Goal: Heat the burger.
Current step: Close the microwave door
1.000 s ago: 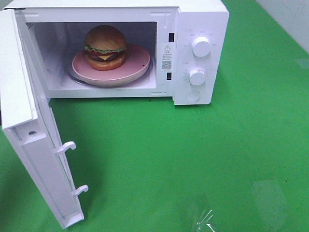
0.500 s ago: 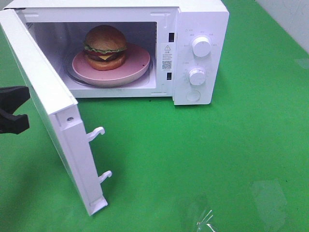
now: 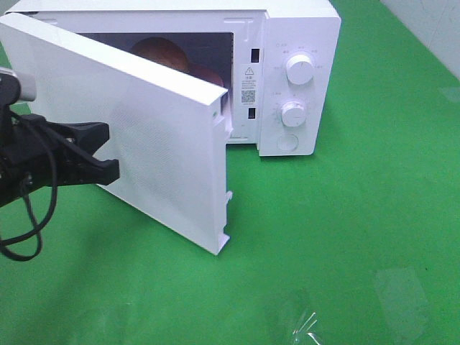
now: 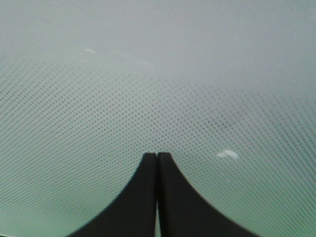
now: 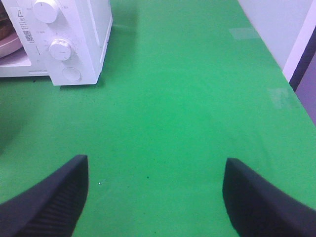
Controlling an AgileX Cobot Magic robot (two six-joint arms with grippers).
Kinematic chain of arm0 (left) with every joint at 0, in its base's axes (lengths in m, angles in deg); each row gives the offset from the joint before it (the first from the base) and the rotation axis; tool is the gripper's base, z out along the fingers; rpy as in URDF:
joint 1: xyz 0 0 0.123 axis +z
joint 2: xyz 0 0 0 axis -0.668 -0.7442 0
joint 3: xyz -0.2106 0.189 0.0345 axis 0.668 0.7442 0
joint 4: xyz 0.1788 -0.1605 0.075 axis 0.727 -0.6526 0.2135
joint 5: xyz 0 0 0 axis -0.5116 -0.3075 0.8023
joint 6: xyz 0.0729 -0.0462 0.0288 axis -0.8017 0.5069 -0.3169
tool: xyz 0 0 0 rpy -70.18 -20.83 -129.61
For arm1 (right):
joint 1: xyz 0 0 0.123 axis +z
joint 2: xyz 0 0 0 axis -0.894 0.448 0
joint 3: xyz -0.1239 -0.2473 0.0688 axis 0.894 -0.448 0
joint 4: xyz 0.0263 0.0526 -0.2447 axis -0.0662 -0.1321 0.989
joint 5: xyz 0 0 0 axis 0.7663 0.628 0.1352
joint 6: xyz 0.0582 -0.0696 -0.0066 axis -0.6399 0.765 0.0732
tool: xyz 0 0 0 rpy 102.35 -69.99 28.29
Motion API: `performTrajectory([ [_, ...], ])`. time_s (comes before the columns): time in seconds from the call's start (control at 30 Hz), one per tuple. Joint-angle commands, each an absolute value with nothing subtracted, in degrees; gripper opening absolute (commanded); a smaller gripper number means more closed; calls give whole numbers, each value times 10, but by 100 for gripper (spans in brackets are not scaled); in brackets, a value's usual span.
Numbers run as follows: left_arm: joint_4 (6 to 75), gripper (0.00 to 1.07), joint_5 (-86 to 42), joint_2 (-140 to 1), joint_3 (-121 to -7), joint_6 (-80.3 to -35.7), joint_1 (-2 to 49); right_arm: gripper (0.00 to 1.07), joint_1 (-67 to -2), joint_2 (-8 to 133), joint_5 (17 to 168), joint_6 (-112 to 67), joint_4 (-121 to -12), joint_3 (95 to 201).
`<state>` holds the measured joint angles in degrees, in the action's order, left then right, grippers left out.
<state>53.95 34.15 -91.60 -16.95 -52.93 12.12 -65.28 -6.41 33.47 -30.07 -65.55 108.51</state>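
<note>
Left gripper (image 3: 111, 152) against microwave door (image 3: 162, 169), burger (image 3: 162, 54) behind.

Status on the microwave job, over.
Left gripper shut, tips against the door, outer face. Right gripper open, empty. Burger inside the microwave; door half shut, not latched. Door's path looks clear.

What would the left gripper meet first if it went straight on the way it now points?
The door. The left gripper aims its shut fingers squarely at the door's outer face and seems to be touching it, though the exact contact is hard to judge.
</note>
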Motion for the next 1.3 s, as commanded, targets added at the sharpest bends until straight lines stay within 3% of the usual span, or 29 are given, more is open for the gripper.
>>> performTrajectory([
  [0.03, 499, 0, 349, -942, -204, -542, 92, 75, -655, -80, 344, -297, -654, 1084],
  [0.4, 463, 0, 328, -1023, -337, -542, 55, 75, -655, -80, 344, -297, -654, 1084],
  [0.97, 458, 0, 289, -1117, -487, -545, 56, 75, -655, -80, 344, -297, -654, 1084],
  [1.2, 408, 0, 286, -1139, -526, -601, 67, 75, -655, -80, 344, -297, -654, 1084],
  [1.3, 406, 0, 281, -1142, -532, -601, 89, 75, -655, -80, 344, -297, -654, 1084],
])
